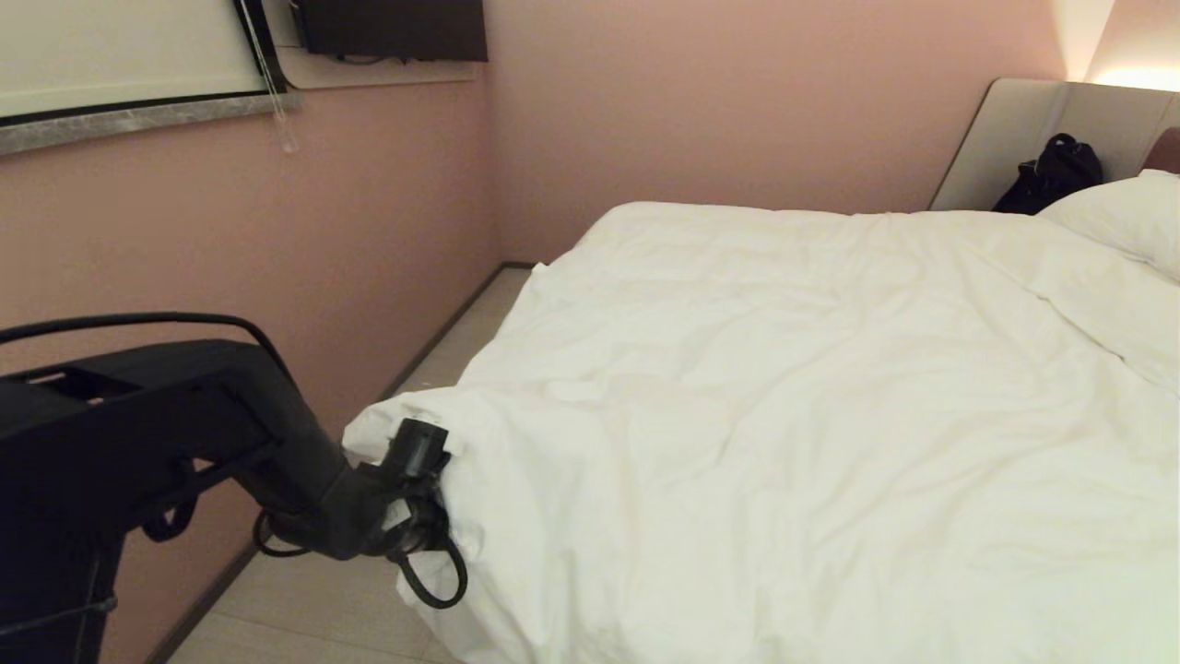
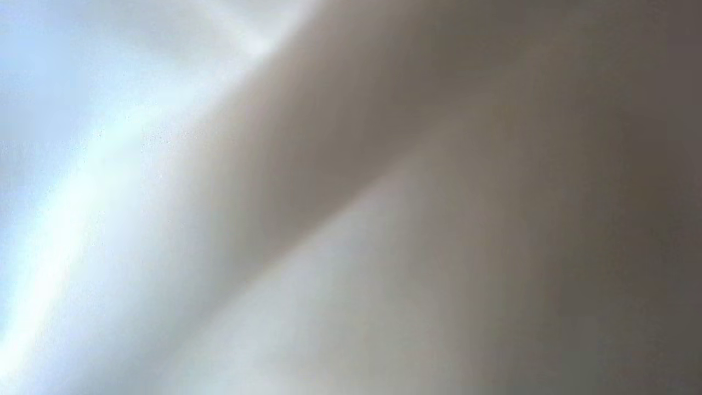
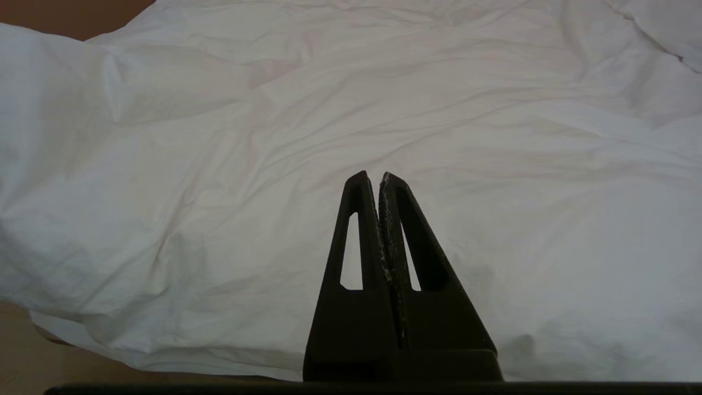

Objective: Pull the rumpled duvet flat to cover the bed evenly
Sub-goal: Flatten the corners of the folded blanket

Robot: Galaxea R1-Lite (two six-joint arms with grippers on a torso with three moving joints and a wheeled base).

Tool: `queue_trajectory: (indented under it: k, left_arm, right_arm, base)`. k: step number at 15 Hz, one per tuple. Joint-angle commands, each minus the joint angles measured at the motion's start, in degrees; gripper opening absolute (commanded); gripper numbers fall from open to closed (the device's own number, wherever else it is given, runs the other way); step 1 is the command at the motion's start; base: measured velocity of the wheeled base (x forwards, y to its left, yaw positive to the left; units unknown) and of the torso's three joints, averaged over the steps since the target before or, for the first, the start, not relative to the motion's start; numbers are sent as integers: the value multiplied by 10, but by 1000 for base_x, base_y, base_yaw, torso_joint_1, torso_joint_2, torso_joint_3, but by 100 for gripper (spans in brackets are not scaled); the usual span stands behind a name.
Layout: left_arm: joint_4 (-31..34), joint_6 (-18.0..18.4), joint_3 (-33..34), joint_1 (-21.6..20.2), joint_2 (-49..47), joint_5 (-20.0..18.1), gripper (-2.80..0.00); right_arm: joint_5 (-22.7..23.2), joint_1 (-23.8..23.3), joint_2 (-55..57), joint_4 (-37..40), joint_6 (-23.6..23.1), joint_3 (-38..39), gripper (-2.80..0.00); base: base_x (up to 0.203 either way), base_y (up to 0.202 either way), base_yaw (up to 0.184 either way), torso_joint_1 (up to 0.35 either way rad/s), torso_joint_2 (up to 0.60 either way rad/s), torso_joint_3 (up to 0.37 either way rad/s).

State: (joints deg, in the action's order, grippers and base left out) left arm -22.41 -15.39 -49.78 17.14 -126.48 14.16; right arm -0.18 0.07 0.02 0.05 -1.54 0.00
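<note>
A: What is the head view showing?
B: The duvet (image 1: 784, 387) is lying wrinkled across the bed (image 1: 1032, 129); the left gripper (image 1: 441, 503) is pinching its near-left corner, its tips buried in the cloth.
A: And the wrists?
B: The left one is seeing only blurred white cloth. The right gripper (image 3: 379, 176) is hovering above the duvet (image 3: 219, 164), fingers pressed together, holding nothing.

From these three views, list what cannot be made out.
- Left gripper fingers: head view, buried in the duvet corner.
- Left wrist view: only blurred white fabric pressed against the lens.
- Mattress and sheet: covered by duvet.
- Black bag: partly hidden behind pillow.
</note>
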Motion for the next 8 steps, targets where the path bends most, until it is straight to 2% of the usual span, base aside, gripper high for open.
queue_trajectory:
  k: [1, 8]
  left_arm:
    - [0, 0, 18, 0, 38, 1, -280]
    - [7, 4, 104, -7, 148, 2, -280]
  right_arm:
    - [0, 0, 0, 0, 0, 0, -280]
    - [0, 0, 0, 0, 0, 0, -280]
  base:
    - [0, 0, 0, 0, 0, 0]
    - [0, 0, 0, 0, 0, 0]
